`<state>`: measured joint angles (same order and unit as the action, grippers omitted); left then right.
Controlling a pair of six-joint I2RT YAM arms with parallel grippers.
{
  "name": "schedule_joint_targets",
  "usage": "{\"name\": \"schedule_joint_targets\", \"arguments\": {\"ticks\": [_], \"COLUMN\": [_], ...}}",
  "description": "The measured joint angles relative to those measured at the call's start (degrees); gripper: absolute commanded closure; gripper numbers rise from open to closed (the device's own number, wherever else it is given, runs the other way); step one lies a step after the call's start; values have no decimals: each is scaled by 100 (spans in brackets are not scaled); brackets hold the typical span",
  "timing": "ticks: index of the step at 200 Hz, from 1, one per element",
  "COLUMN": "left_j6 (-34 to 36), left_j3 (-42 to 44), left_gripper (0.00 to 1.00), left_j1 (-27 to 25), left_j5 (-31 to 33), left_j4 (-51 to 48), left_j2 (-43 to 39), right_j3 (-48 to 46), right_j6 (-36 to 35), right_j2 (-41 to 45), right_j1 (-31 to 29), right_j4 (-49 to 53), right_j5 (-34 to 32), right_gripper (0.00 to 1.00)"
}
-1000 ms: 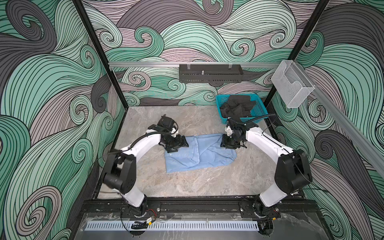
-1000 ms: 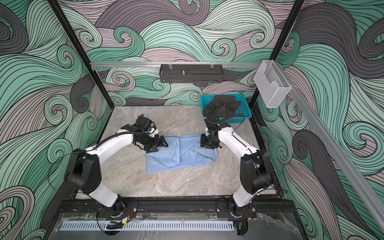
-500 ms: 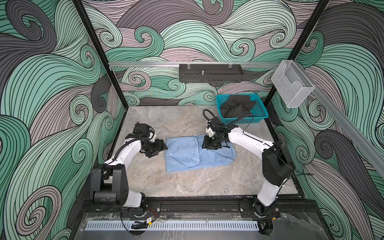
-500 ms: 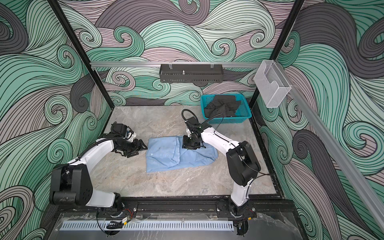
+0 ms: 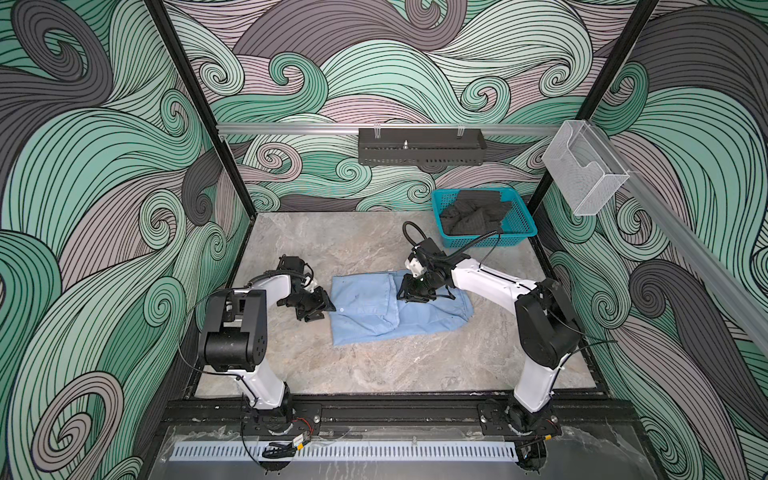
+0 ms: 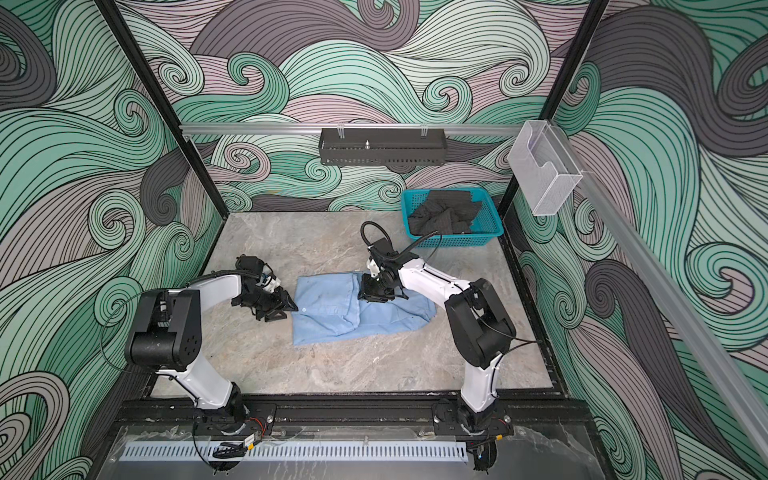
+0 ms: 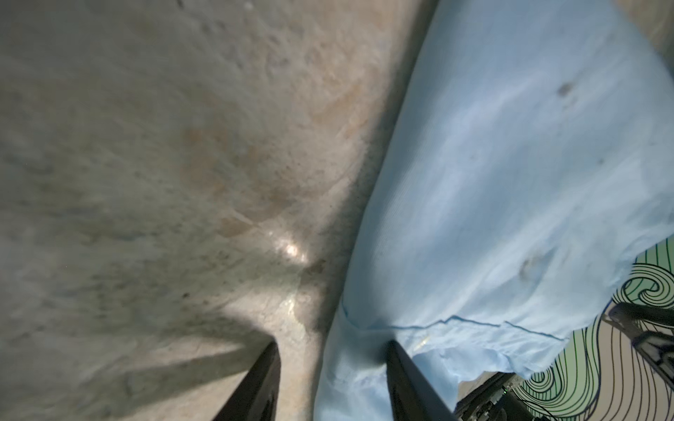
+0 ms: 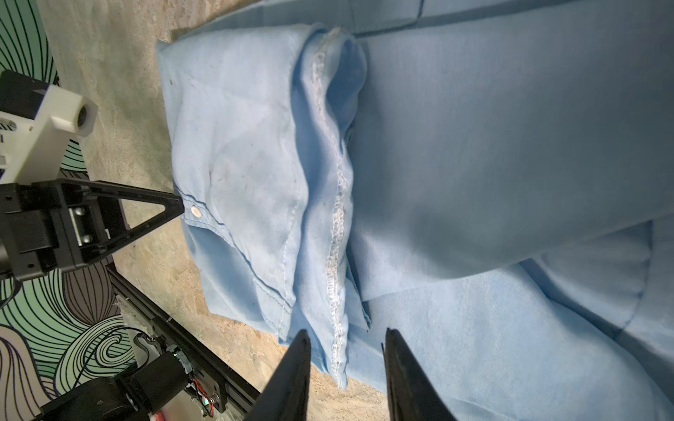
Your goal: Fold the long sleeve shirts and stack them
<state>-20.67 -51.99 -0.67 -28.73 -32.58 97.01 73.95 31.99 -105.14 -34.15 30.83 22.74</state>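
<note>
1 light blue woven shirt (image 5: 365, 307). 1 teal plastic mesh basket (image 5: 519, 226) beyond the shirt. 1 dark grey cloth heap (image 5: 473, 218) inside the basket, item count unclear.

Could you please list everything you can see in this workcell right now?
shirt: one, light blue, partly folded, flat at mid-table
table: one, grey marbled, the cell floor
basket: one, teal mesh, back right corner of the table
clothes: a heap, dark grey, inside the basket
tray: one, black perforated, hung on the rear rail
holder: one, white metal mesh, on the right rail
left gripper: one, black, jaws apart at the shirt's left edge
right gripper: one, black, jaws apart over the shirt's middle fold
</note>
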Motion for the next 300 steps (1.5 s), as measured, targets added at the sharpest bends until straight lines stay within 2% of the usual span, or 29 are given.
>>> {"name": "schedule_joint_targets", "arguments": {"ticks": [63,107,141,146,155,187,207,242,300], "left_j6": [-221,-404,-507,-529,-546,-586,-540,-284,72], "left_j3": [-39,-26,81,96,136,168,168,22,-979], "left_gripper": [50,57,78,88,100,100,100,100,100], "left_j1": [-433,-538,-553,-553,-557,-588,-619,-627,-627], "left_j5": [-153,-251,-260,-262,-254,-267,-46,575,1888], "left_j4": [400,619,802,826,866,870,627,-162,-1617], "left_j2": [151,216,229,229,229,164,-59,-721,-1255], "right_j3": [-37,17,22,22,22,24,26,79,782], "right_j6": [-4,-9,-22,-22,-22,-7,42,282,876], "right_j2": [-669,-850,-852,-852,-852,-852,-852,-887,-1381], "right_j1": [31,59,59,59,59,44,-13,-289,-1056], "right_j4": [9,109,118,120,120,116,111,92,-35], "right_j5": [-26,-17,-17,-17,-17,-17,-11,-17,-138], "right_gripper": [65,65,65,65,65,66,67,71,74]}}
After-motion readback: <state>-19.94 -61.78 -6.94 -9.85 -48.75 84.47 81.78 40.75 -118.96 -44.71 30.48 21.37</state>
